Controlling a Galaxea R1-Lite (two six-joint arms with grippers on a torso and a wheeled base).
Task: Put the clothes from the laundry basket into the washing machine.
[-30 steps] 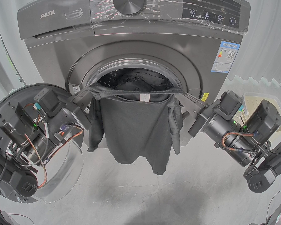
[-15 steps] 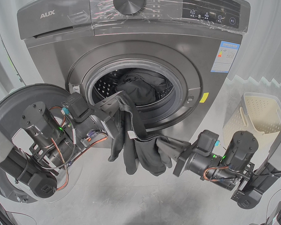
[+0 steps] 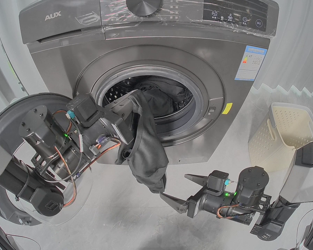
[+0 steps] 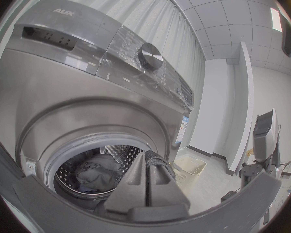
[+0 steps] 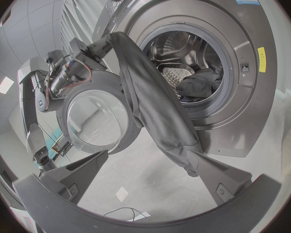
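Dark grey cloth garment (image 3: 147, 146) hangs by its top edge from the L gripper (image 3: 135, 100). Its fingers (image 4: 161, 185) are pressed together on the fabric, pinching it. The gripper sits at the left rim of the drum opening of the grey front-loading washing machine (image 3: 146, 52). The garment is outside the drum and drapes down in front of the opening's lower left toward the grey floor (image 3: 111, 219).

More dark clothes (image 3: 163, 94) are already bunched inside the drum, toward the back.

R gripper (image 3: 174, 185) is low, near the floor, in front of the machine & to the right. Its jaws are spread wide w/ nothing between them. The garment's bottom hem ends just beside one finger; can't tell if they touch.

Round glass door (image 3: 7, 115) is swung open on the left, behind the L arm.

Cream perforated plastic laundry basket (image 3: 288, 129) is on the floor at far right, beside the machine, upright so its open side faces up. No clothes visible in the part seen.
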